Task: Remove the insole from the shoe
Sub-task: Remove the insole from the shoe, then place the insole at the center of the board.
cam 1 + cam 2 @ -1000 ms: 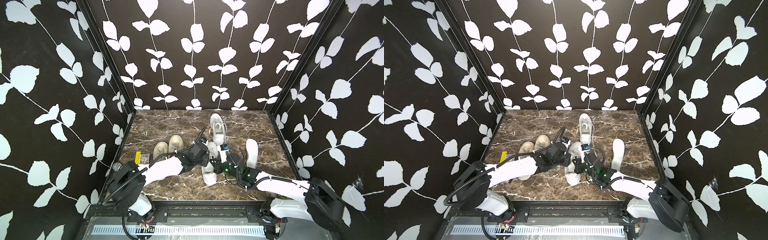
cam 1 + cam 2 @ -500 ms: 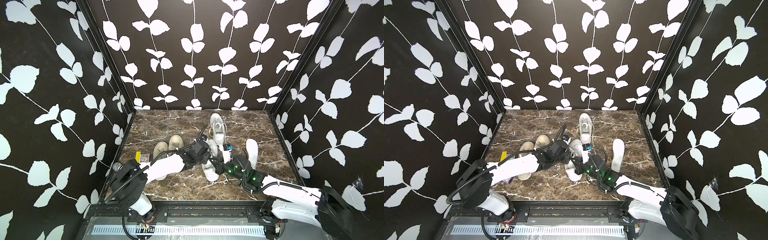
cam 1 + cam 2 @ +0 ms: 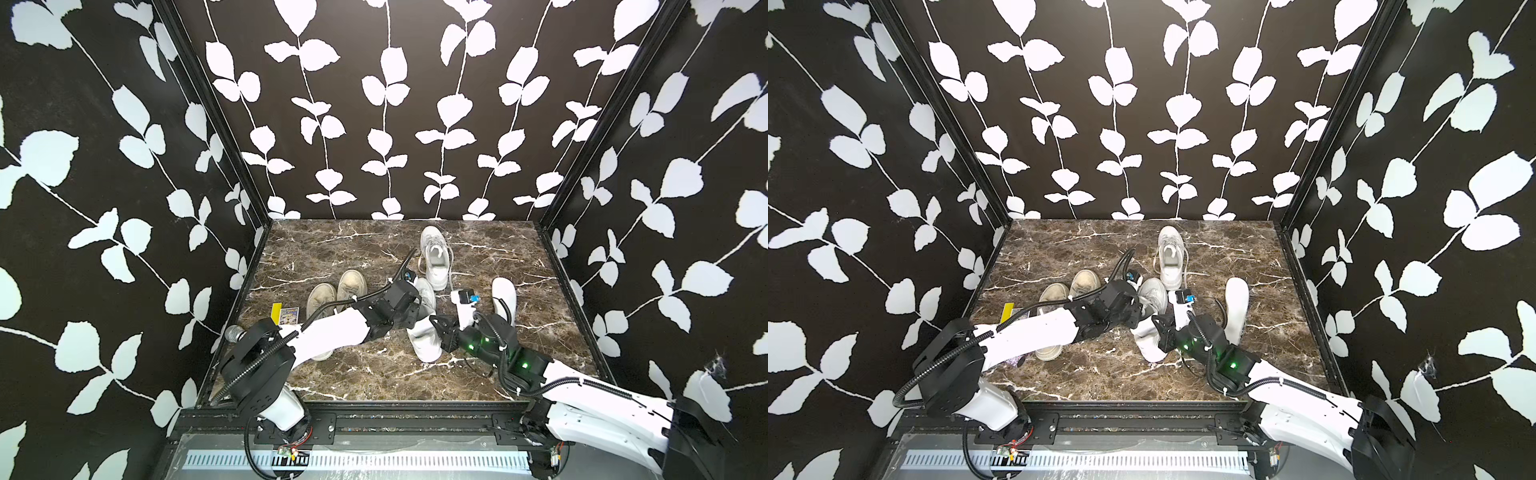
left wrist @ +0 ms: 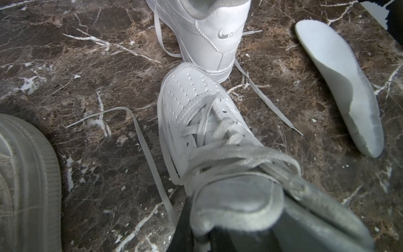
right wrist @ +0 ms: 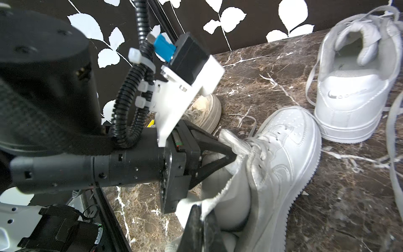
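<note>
1. The right pincer (image 5: 205,220) is pressed together on what looks like the pale frayed-edged insole (image 5: 220,192), which sits partly inside the white leather sneaker (image 5: 283,165). It could slip off that thin edge.
2. The left pincer (image 5: 232,153) pinches the sneaker's grey padded tongue (image 4: 235,196). If it lets go, the sneaker would likely drag across the brown marble table (image 5: 349,196) with the insole.

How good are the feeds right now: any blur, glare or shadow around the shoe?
Left wrist: tongue close up, soft and shadowed; toe sharp. Right wrist: far sneaker glares white; nearest fingers blurred. Both top views: sharp, edges bowed, shoe small.
</note>
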Available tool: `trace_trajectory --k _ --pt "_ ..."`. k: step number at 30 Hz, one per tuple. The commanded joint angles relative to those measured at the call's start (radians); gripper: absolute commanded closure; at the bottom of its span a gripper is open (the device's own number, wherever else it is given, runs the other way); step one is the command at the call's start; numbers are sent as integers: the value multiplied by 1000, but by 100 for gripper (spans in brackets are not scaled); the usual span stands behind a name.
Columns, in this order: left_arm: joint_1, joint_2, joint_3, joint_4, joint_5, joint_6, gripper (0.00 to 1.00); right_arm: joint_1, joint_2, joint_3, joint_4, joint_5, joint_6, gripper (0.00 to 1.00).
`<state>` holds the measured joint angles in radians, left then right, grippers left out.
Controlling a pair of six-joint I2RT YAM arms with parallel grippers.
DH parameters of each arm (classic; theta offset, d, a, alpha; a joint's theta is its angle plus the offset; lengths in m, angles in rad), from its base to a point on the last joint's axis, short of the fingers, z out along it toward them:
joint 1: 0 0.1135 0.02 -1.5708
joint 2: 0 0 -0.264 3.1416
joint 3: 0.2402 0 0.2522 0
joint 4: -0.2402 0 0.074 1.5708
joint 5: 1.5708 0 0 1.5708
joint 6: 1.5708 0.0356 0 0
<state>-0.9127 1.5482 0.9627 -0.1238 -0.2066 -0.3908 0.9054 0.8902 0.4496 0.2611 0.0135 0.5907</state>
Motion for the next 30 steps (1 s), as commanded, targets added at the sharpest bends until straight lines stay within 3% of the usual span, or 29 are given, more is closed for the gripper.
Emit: trace_trajectory --k 1,12,21,27,30 --pt "23 36 -18 -113 -70 21 100 5 -95 41 120 40 -22 100" --pt "23 52 2 -113 -50 28 100 5 -189 67 60 34 -13 100" --pt "23 30 -13 -111 -64 28 100 4 -250 56 -39 120 -29 100" --pt "23 2 -28 -111 -102 38 100 -13 -259 129 -290 251 -69 100" --pt "23 -18 -40 -108 -115 40 100 -75 -223 183 -421 269 -93 100"
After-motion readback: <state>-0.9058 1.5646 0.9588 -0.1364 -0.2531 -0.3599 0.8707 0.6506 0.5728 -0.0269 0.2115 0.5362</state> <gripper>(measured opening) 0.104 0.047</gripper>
